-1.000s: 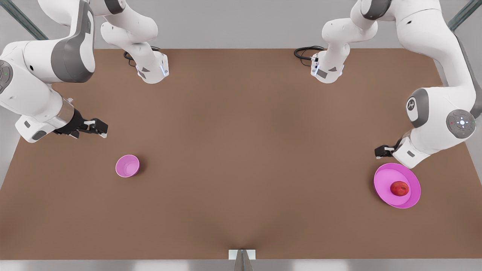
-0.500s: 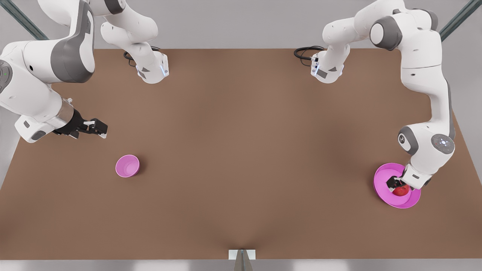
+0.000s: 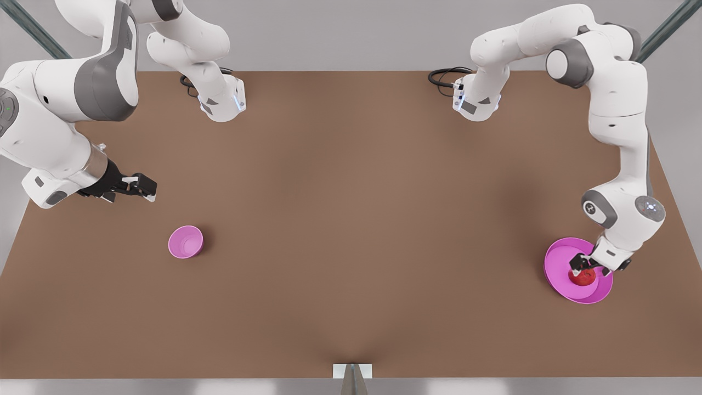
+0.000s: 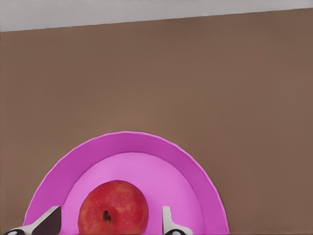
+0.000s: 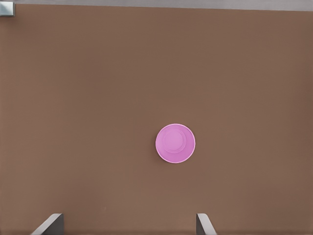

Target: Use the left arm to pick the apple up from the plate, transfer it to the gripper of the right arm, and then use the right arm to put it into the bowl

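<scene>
The small red apple [image 3: 583, 278] [image 4: 112, 208] lies on the wide pink plate [image 3: 555, 258] [image 4: 195, 171] at the front view's right. My left gripper [image 3: 586, 267] [image 4: 108, 223] is down over the apple and open, with one fingertip on each side and a small gap to each. The small deep pink bowl [image 3: 185, 242] [image 5: 175, 143] stands on the table at the front view's left. Above the table and behind the bowl, my right gripper [image 3: 143, 186] [image 5: 128, 225] waits open with nothing between its fingers.
The brown table [image 3: 351, 219] stretches wide between bowl and plate. Both arm bases [image 3: 222, 101] [image 3: 476, 101] and a black cable [image 3: 444, 74] sit along the back edge. A small grey bracket [image 3: 352, 373] is at the middle of the front edge.
My left arm swung from beside the plate's far rim down onto the plate, bringing its open fingers around the apple. The right arm, bowl and plate have not moved.
</scene>
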